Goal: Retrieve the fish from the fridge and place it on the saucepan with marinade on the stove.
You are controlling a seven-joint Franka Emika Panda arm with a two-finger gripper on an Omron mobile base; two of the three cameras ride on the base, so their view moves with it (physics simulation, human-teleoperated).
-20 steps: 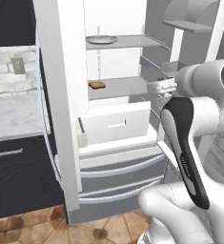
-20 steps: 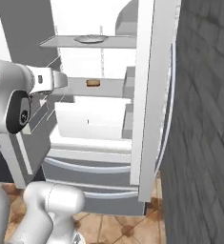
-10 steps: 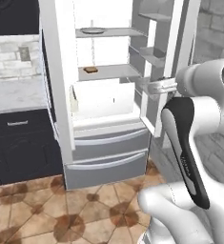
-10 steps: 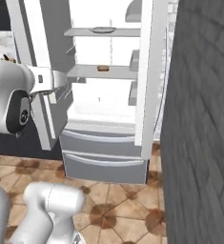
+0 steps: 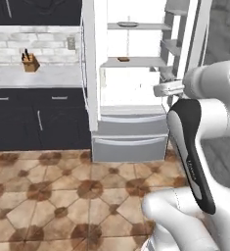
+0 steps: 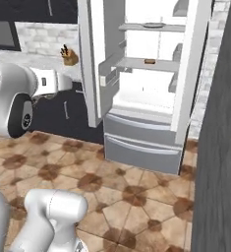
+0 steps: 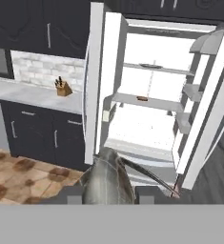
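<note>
Steel-grey fridge [image 5: 131, 132] stands with both doors open and white interior exposed; from here it's well apart, so I judge retrieval is done and the leg to the stove is next. Terracotta patterned floor tiles [image 5: 43, 196] run to the dark cabinets [image 5: 38, 117] under a pale counter [image 5: 38, 76] carrying a knife block [image 5: 30, 62]. A plate [image 7: 151, 66] sits on the top shelf, a small brown item [image 7: 142, 98] on the middle one. Fish [image 7: 106, 178] sits silvery between my gripper [image 7: 107, 193] fingers, clamped on it.
</note>
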